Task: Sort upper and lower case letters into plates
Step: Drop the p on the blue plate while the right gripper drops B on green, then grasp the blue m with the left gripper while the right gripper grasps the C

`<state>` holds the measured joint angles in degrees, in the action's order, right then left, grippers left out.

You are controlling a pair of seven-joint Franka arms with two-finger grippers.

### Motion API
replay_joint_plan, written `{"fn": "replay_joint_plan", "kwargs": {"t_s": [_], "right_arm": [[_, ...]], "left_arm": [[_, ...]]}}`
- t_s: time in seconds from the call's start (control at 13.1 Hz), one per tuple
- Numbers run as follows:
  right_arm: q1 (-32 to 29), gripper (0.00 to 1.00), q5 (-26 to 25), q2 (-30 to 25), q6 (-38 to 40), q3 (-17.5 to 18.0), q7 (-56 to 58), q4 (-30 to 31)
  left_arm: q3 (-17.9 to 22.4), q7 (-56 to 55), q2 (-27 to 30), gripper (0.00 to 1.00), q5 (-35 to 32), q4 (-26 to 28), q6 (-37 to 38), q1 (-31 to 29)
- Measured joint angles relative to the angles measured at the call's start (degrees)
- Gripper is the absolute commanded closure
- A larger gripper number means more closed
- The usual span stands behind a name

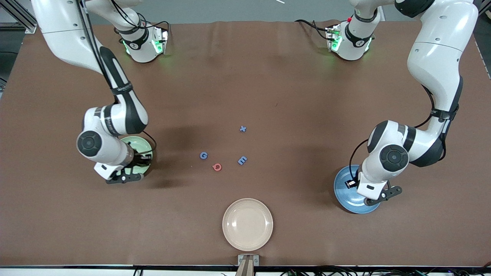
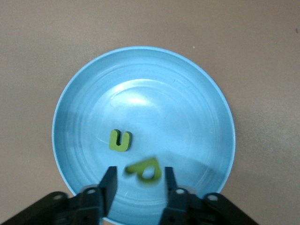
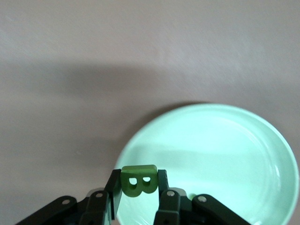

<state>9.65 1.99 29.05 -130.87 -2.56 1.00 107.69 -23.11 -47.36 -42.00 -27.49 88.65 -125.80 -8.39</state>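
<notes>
Right gripper [image 3: 137,187] pinches foam B [image 3: 138,180] over glossy mint plate [image 3: 225,154]. Left gripper [image 2: 139,185] parted over blue plate [image 2: 187,89]; blurred green p [image 2: 144,169] loose between fingers.

bare cloth [image 1: 268,76] around four loose letters [image 1: 242,160], mid-table

Your left arm reaches down from its base, elbow bent, wrist pointing down; left gripper [image 2: 138,180] hangs over the blue plate [image 2: 84,93] with fingers [image 2: 108,185] parted, a green p [image 2: 144,169] loose between them. Your right arm is bent likewise, and the right gripper [image 3: 139,187] sits over the mint plate's [image 3: 243,140] rim, fingers pinched on a green B [image 3: 138,180].
</notes>
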Motion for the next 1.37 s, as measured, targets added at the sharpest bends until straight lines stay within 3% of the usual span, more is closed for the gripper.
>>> {"fn": "replay_joint_plan", "kwargs": {"t_s": [0.08,0.15,0.23,0.31,0.53,0.84,1.14,1.37], "right_arm": [[-0.77,0.97,0.0,-0.54,-0.25,0.02,0.68,1.61],[-1.29,0.87,0.0,-0.77,-0.53,0.04,1.24,2.72],[-1.74,0.58,0.0,-0.81,-0.61,0.04,1.79,3.43],[-2.15,0.01,0.0,-0.82,-0.63,0.04,2.01,3.96],[-2.63,0.0,0.06,-0.82,-0.72,0.08,2.19,4.68],[-1.57,0.0,1.76,-1.06,-1.09,1.33,-0.66,3.65],[7.81,0.0,2.61,-1.04,-1.97,2.03,-18.34,0.51],[16.35,0.02,2.61,2.25,-6.61,2.15,-30.45,-1.62]], "left_arm": [[-0.15,-0.05,-0.02,0.0,0.0,0.0,-0.08,0.11],[-0.61,-0.51,-0.02,0.0,0.0,0.0,-0.1,0.45],[-1.13,-1.83,-0.01,0.0,0.01,-0.03,-0.11,1.1],[-1.94,-3.99,-0.01,0.0,0.04,-0.04,-0.13,1.99],[-4.94,-13.67,-0.19,0.0,0.05,0.03,-0.13,6.18],[-5.06,-28.09,-3.02,0.01,0.09,-3.79,-0.62,16.8],[-4.97,-37.9,-7.99,0.1,0.48,-10.73,-0.88,22.73],[-4.31,-45.32,-12.72,0.15,0.49,-17.32,-1.39,27.91]]}}
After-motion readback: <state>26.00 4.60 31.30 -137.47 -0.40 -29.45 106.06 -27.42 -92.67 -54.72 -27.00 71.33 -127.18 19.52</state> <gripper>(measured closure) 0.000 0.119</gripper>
